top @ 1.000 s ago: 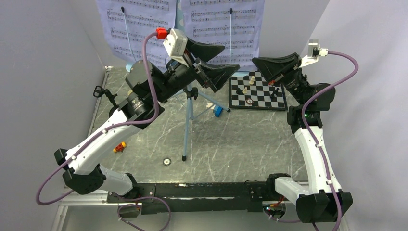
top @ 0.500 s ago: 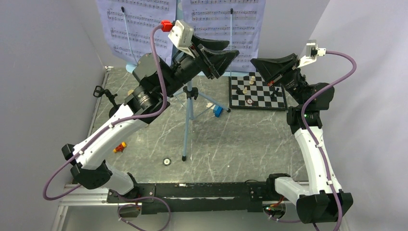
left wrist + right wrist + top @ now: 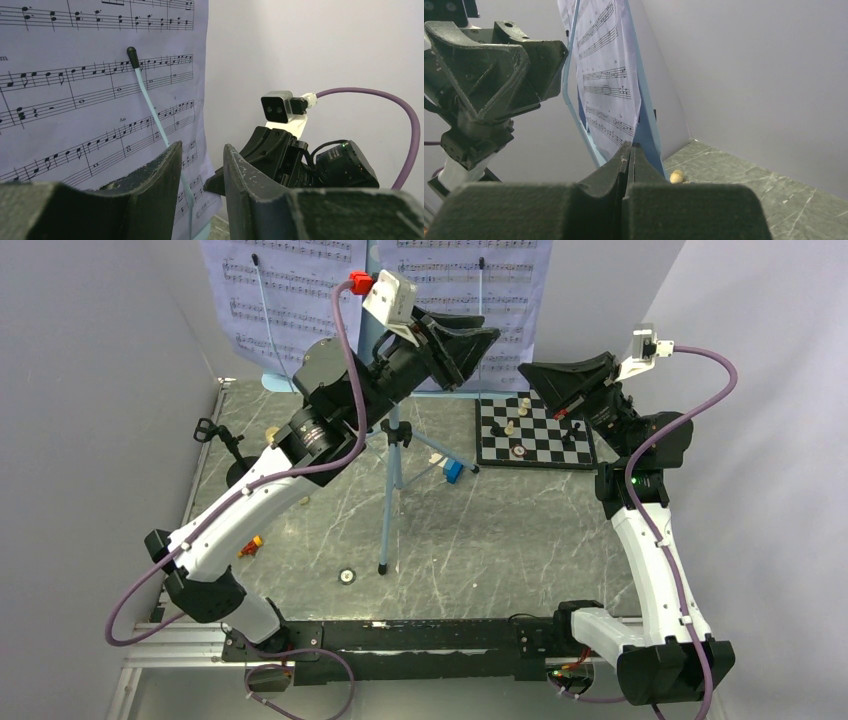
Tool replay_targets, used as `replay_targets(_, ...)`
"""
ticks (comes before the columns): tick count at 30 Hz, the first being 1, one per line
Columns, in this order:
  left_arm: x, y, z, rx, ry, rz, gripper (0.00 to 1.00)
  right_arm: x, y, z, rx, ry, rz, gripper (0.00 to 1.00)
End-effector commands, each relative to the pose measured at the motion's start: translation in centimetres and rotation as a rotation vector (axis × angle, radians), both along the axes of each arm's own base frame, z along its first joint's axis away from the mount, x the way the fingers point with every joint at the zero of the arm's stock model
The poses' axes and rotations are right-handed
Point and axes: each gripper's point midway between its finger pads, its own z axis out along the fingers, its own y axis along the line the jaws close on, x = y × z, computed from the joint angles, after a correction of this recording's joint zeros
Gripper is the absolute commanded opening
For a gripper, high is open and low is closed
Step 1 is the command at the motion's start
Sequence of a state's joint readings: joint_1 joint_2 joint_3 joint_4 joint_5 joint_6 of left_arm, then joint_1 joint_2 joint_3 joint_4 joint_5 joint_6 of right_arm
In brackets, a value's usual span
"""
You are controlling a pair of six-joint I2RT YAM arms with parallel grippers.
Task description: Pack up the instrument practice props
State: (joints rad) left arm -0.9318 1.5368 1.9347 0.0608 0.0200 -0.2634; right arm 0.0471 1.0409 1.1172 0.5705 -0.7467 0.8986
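Note:
The light-blue music stand (image 3: 390,490) stands on its tripod at mid-table, with lavender sheet-music pages (image 3: 290,300) on its desk. My left gripper (image 3: 488,340) is raised in front of the right page's lower edge, open and empty. In the left wrist view its jaws (image 3: 200,150) frame the page's right edge (image 3: 75,100) and a light-blue page-holder arm (image 3: 150,105). My right gripper (image 3: 532,372) is shut and empty, just right of the stand; it also shows in the right wrist view (image 3: 629,146). The tan microphone (image 3: 271,432) and black mic stand (image 3: 215,435) are at the far left.
A chessboard (image 3: 535,430) with pieces lies under the right gripper. A blue block (image 3: 453,471) sits by a tripod leg, a red-yellow toy car (image 3: 250,545) at the left, a small round disc (image 3: 347,577) near the front. Grey walls close in on both sides.
My left arm has reached right and back toward the right page, and its jaws have narrowed. The right arm has barely moved.

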Motion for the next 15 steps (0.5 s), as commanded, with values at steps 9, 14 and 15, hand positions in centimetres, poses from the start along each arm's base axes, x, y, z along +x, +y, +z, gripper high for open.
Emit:
replay_targets(9,0.5,0.44,1.78,-0.033,-0.015,0.023,0.32,-1.89,0.3,1.95,-0.022,-0.083,0.013,0.0)
replay_targets(14,0.8,0.27,1.53,-0.028,-0.015,0.027,0.25,-1.94,0.38,2.05,-0.021,-0.085,0.016,0.0)
replay_targets(15,0.8,0.29,1.53,-0.028,-0.015,0.028,0.22,-1.91,0.35,2.02,-0.022,-0.084,0.015,0.0)
